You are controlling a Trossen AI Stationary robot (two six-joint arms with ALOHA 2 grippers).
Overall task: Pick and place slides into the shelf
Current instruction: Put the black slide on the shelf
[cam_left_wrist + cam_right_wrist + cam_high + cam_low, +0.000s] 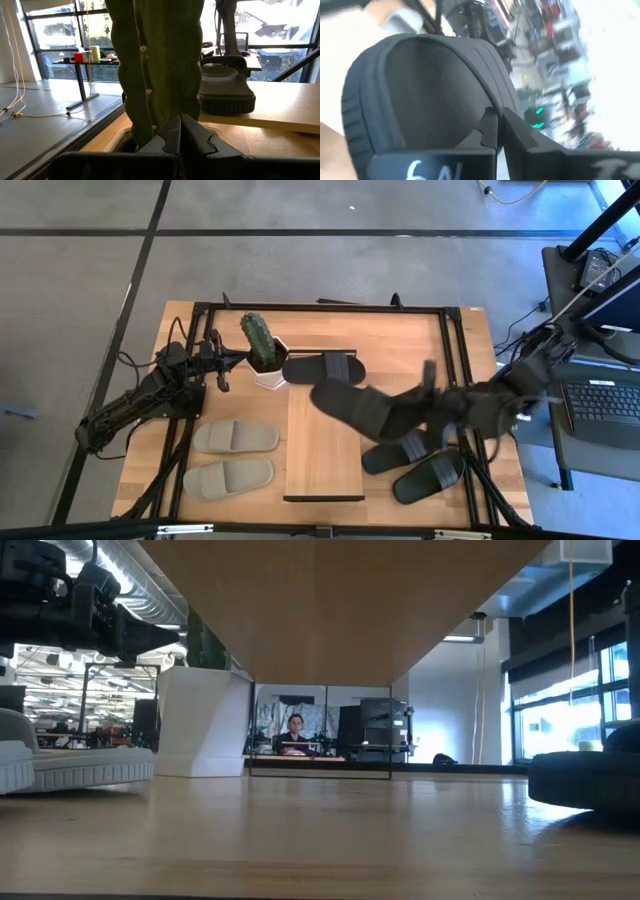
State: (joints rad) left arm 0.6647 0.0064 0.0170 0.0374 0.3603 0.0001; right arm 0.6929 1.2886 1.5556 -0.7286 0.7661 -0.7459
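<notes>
Right end effector [392,418] pinching black slide [350,406], airborne over shelf [322,442] right edge. Shelf mid bare; one slide [322,367] at far end. Left end effector [222,366] pressed together beside cactus [258,340].

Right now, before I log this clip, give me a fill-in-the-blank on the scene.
The right arm's jaws are shut on a ___ slide sandal above the long light-wood shelf.
___ grey-beige slide sandals lie left of that shelf.
The left arm's shut jaws face a green ___ in a white pot.
Missing: black; two; cactus.
</notes>
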